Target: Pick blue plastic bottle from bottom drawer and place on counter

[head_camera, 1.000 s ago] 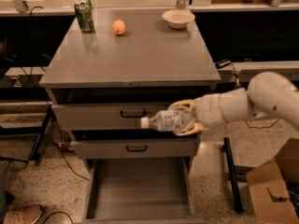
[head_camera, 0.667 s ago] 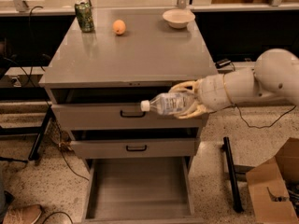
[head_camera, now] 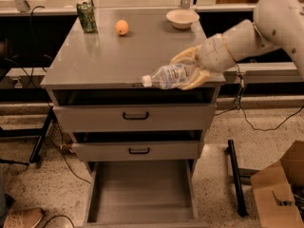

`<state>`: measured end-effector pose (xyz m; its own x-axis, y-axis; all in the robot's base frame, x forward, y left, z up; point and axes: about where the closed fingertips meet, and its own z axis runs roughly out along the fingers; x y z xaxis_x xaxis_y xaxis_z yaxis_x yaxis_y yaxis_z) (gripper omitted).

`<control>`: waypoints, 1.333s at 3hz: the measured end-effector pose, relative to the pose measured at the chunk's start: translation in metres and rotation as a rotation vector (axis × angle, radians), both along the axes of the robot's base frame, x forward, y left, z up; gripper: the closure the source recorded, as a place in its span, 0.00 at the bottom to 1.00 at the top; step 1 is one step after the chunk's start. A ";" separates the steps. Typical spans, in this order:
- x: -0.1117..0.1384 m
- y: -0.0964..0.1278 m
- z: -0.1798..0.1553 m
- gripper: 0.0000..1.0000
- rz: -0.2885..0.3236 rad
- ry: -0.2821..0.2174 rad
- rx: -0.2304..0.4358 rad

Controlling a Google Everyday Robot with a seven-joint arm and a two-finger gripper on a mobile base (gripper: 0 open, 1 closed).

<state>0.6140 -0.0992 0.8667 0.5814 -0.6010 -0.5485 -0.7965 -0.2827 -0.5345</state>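
Note:
The blue plastic bottle [head_camera: 170,76], clear with a white cap and pale label, lies on its side in my gripper [head_camera: 189,69], cap pointing left. My gripper is shut on it, with one yellowish finger above and one below. The bottle hangs at the height of the counter's front edge, right of centre. The counter [head_camera: 118,56] is the grey top of the cabinet. The bottom drawer [head_camera: 140,194] is pulled open below and its grey inside is bare.
A green soda can [head_camera: 86,16], an orange fruit [head_camera: 122,27] and a white bowl [head_camera: 182,18] stand along the counter's back. Two upper drawers with black handles [head_camera: 135,115] are shut. A cardboard box [head_camera: 280,189] sits on the floor at right.
My gripper has lifted the bottle from in front of the top drawer up to the counter's front edge, and the arm has risen with it.

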 end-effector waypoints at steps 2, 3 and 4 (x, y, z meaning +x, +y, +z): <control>0.068 0.018 0.007 1.00 0.055 0.094 -0.139; 0.100 0.023 0.011 0.81 0.021 0.079 -0.169; 0.120 0.027 0.014 0.58 -0.013 0.058 -0.181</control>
<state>0.7338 -0.0723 0.8811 0.5435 -0.7000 -0.4632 -0.8287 -0.3595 -0.4291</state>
